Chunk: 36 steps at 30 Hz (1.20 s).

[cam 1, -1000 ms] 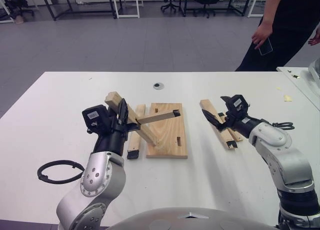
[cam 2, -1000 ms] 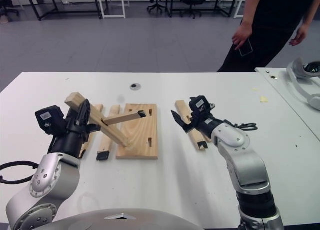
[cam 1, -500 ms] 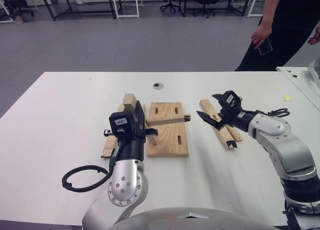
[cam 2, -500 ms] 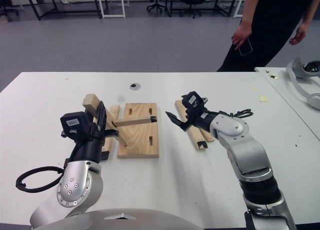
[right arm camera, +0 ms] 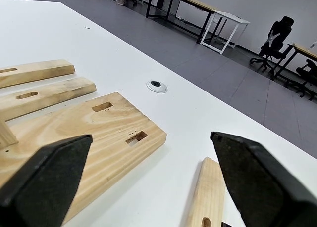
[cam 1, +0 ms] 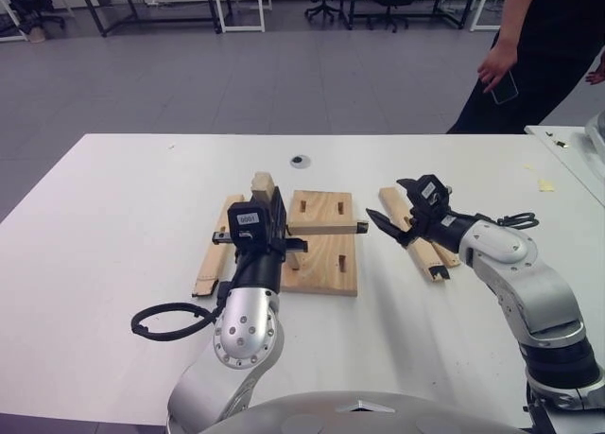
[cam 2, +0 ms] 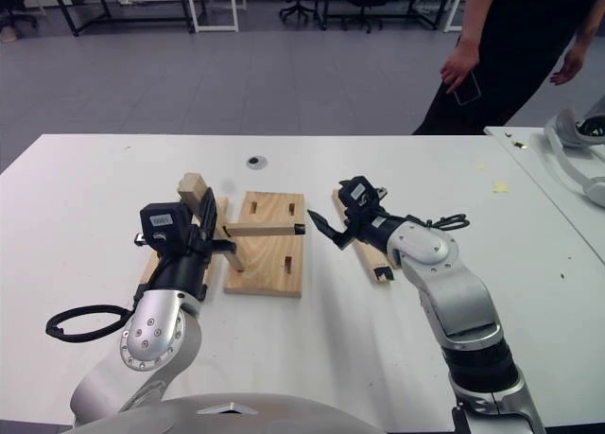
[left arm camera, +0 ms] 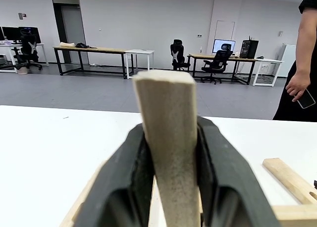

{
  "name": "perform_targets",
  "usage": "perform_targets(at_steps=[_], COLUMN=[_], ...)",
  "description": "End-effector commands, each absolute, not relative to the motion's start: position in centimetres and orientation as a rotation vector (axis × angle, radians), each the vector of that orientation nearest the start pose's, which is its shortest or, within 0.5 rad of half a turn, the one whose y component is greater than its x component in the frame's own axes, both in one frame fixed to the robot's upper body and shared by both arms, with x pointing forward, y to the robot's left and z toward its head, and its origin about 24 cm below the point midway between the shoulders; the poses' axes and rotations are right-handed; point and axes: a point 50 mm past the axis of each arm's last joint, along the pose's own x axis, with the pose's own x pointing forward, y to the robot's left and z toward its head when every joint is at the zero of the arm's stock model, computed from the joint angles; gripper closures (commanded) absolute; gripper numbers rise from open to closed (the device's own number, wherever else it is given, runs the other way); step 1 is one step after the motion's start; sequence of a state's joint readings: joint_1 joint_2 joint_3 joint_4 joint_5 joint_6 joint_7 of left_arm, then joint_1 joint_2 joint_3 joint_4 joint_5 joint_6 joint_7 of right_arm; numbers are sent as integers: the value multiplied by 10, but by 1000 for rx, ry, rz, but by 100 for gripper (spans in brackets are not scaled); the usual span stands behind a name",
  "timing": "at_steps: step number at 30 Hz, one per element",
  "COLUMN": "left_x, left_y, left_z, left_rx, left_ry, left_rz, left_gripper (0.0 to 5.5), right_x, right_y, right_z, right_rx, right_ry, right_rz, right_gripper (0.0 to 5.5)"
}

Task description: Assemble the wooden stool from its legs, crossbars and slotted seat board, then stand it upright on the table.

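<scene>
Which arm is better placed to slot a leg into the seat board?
Left: the left gripper clamps a leg, crossbar attached, at the seat board's edge. The right gripper hangs open beside the board, empty.

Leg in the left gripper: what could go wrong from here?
1. The crossbar juts sideways from the leg over the seat board, its far end unsupported; it could twist the leg in the left gripper.
2. The open right gripper sits near that end and might knock it.
</scene>
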<state>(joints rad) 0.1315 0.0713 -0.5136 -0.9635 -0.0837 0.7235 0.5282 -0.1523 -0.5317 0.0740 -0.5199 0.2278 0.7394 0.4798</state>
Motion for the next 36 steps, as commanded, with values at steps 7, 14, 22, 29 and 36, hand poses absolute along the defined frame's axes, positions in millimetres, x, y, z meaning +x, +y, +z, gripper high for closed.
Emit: perform_targets(at_steps=[7, 14, 22, 29, 36], left_x=[176, 184, 216, 212, 180], left_y=[84, 112, 167, 168, 163], left_z=[154, 203, 231, 137, 69], left_rx=[-110, -80, -84, -79, -48], left_ry=[-58, -372, -385, 127, 505], left_rz=[-63, -173, -103, -148, -235], left_gripper=[316, 211, 163, 163, 163], right_x=[247, 242, 244, 246, 244], right_y=[-161, -171, -190, -196, -194], right_z=[125, 110, 89, 84, 73], right_rx=[-317, -308, -303, -310, -299], right_ry=[186, 203, 209, 213, 233], right_rz=[586, 495, 382, 370, 366], right_gripper=[104, 104, 104, 104, 104])
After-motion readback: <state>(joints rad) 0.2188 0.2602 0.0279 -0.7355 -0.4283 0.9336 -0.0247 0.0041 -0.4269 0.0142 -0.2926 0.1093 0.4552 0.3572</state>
